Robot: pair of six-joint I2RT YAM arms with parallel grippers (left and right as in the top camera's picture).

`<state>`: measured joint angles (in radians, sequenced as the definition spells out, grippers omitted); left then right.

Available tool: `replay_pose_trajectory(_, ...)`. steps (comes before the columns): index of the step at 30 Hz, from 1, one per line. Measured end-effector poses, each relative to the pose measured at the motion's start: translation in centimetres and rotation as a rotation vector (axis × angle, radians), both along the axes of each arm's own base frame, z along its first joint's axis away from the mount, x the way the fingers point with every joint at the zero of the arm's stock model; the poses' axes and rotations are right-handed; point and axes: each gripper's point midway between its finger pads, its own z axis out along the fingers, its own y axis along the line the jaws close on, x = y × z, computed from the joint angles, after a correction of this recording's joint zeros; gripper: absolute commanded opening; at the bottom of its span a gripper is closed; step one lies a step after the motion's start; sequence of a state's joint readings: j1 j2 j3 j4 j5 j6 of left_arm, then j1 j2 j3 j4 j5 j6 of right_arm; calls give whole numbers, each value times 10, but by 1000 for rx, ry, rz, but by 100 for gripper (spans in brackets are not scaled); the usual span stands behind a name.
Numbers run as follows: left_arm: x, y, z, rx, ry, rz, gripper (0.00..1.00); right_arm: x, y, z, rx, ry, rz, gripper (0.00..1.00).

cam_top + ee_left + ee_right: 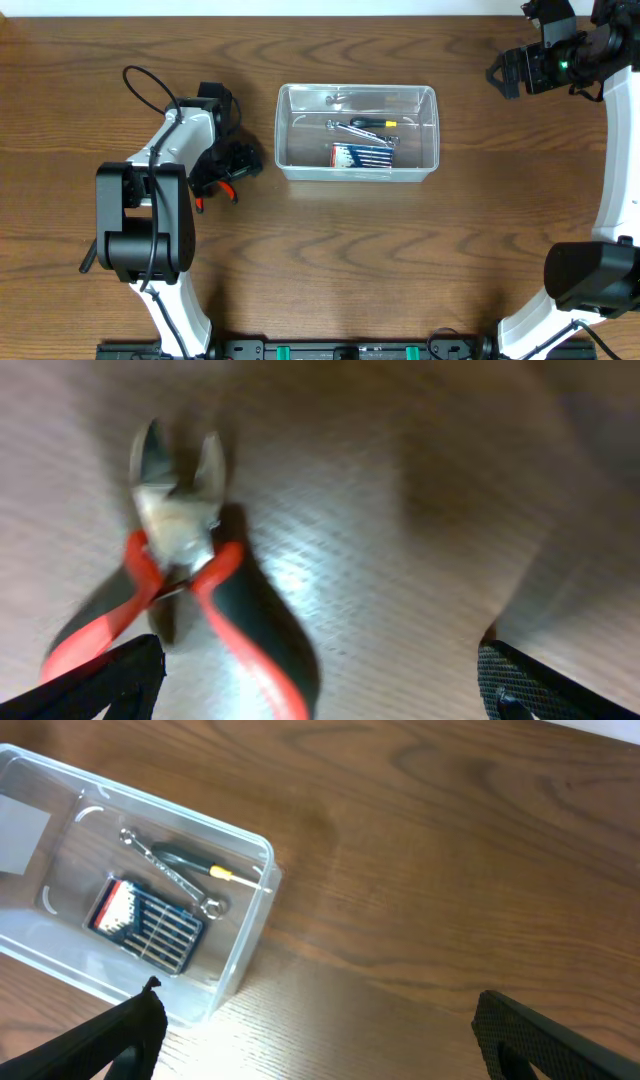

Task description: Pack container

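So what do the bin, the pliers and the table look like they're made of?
Bin: seemingly clear, glossy plastic; the wood grain shows through its walls. Pliers: dull grey metal head, handles in red and black sleeves, probably rubber or plastic, though the view is blurred. Table: brown wood grain, slight sheen; solid or laminate, I cannot tell.

The pliers [178, 525] look blurred (one red handle runs off the bottom edge).
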<state>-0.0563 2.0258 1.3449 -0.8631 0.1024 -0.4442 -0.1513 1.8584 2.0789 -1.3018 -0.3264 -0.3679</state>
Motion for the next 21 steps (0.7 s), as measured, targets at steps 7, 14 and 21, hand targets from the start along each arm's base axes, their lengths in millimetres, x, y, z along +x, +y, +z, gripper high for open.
replay_pose_trajectory(7, 7, -5, 0, -25, -30, -32, 98, -4, -1, -2, -4, 20, -4, 99)
replay_pose_trajectory(14, 8, -6, 0, -25, -34, -35, 99, -5, -2, -3, -13, 25, -8, 99)
replay_pose_trajectory(21, 8, -6, -1, -24, -37, -37, 97, -5, -3, -4, -18, 26, -11, 99)
